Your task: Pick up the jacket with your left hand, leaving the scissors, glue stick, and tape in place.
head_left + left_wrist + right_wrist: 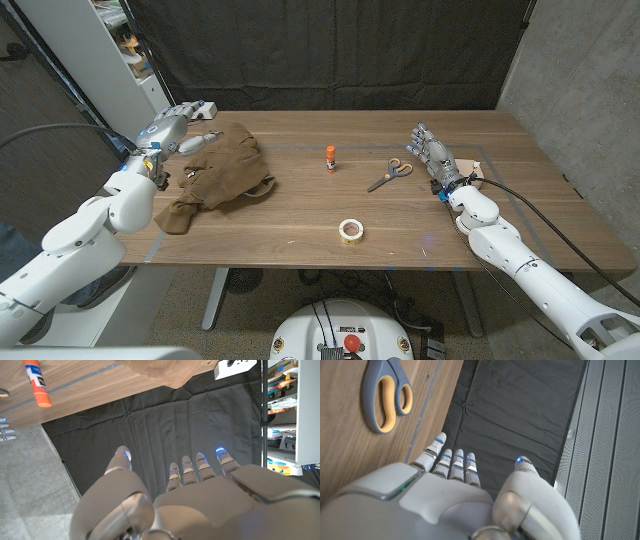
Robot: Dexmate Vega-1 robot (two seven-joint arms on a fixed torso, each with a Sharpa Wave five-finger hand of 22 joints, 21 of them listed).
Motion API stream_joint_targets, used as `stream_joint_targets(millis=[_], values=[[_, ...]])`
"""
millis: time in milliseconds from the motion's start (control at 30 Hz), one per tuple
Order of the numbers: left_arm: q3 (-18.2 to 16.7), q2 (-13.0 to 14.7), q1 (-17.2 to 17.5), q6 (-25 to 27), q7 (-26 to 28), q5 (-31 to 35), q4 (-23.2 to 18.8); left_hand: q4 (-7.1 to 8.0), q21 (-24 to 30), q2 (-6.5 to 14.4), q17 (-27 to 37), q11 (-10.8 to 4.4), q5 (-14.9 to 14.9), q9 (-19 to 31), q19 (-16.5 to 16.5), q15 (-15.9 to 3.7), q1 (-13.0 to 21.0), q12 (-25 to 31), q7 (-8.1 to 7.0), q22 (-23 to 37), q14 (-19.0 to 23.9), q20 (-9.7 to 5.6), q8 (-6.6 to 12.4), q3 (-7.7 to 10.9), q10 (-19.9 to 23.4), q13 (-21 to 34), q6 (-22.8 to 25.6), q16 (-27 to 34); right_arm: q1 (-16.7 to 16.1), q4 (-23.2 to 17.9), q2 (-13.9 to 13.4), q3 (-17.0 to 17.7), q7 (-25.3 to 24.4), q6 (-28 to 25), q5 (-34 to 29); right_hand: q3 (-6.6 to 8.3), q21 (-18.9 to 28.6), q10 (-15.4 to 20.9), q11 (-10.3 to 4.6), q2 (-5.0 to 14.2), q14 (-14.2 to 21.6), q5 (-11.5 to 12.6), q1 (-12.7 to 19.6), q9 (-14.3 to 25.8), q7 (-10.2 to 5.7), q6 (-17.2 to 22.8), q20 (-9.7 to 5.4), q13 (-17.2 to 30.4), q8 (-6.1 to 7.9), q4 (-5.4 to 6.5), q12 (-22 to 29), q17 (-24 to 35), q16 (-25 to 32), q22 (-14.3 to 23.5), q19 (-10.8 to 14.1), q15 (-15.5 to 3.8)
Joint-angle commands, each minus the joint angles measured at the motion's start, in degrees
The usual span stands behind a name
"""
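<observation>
Nearest the robot, the roll of tape (351,231) sits on the wooden table (300,245) close to the front edge, roughly midway between the two arms and well apart from both hands.

The left hand (180,124) is up off the table at the far left corner, fingers spread and holding nothing; the forearm angles in over the left edge. In the left wrist view its fingertips (123,452) point out at the black curtain (165,425). The brown jacket (217,177) lies crumpled just beside and a bit nearer than that hand, one sleeve trailing toward the left edge. The hand doesn't touch it.

The right hand (430,150) stands near the right side, fingers apart, empty too. The scissors (390,174) lie just to its inner side, handles toward it, not touching. Further in toward the middle the glue stick (330,157) stands upright, with plenty of bare wood between it and the jacket.
</observation>
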Motion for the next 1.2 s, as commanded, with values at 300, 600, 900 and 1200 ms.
stream_joint_targets(millis=[300, 600, 900, 1200], values=[[6.7, 4.3, -6.2, 7.5, -2.4, -1.1, 2.0, -0.28, 1.0, -0.9, 0.3, 0.50, 0.5, 0.3, 1.4, 0.97, 0.9, -0.1, -0.82, 0.3, 0.5, 0.55, 0.56, -0.27, -1.3, 0.4, 0.1, 0.4, -0.9, -0.4, -0.4, 0.5, -0.3, 0.0, 0.4, -0.06, -0.2, 0.3, 0.07, 0.16, 0.3, 0.3, 0.3, 0.2, -0.13, 0.6, 0.23, 0.1, 0.51, -0.11, 0.5, 0.1, 0.1, 0.3, 0.3, -0.11], [9.5, 6.6, -9.6, 10.2, -4.0, -4.4, 2.7, -0.14, 1.8, -1.6, 0.4, 0.51, 0.6, 0.4, 3.5, 1.01, 1.0, 0.5, -0.96, 0.6, 1.9, 0.61, 1.11, -0.61, -0.7, 0.7, 1.2, 1.0, -0.9, -0.3, -0.4, 0.6, -0.4, 0.0, 0.4, -0.13, -0.3, 0.3, 0.10, 0.15, 0.3, 0.3, 0.3, 0.2, -0.12, 0.6, 0.24, 0.1, 0.50, -0.12, 0.4, 0.1, 0.1, 0.3, 0.3, -0.13], [13.5, 9.2, -13.4, 12.6, -4.8, -6.3, 3.3, -0.09, 2.1, -1.9, 0.5, 0.35, 0.6, 0.4, 4.5, 1.15, 1.1, 0.6, -1.00, 0.7, 2.3, 0.63, 1.17, -0.72, -0.6, 0.8, 1.3, 1.1, -0.6, 0.2, 0.0, 0.5, -0.3, 0.3, 0.5, -0.18, -0.5, 0.3, 0.05, 0.17, 0.3, 0.3, 0.2, 0.2, -0.14, 0.7, 0.22, 0.1, 0.50, -0.14, 0.4, 0.1, 0.1, 0.3, 0.3, -0.13], [19.1, 10.3, -18.0, 13.9, -4.6, -7.3, 4.9, -0.08, 2.3, -2.0, 0.5, 0.36, 0.6, 0.4, 5.2, 1.28, 1.2, 0.7, -0.95, 0.7, 2.5, 0.65, 1.24, -0.75, -0.6, 0.8, 1.5, 1.2, -0.2, 0.9, 0.4, 0.4, -0.2, 0.6, 0.4, -0.23, -0.5, 0.4, -0.05, 0.19, 0.4, 0.3, 0.2, 0.2, -0.21, 0.7, 0.28, 0.1, 0.49, -0.15, 0.5, 0.1, 0.2, 0.3, 0.3, -0.05]])
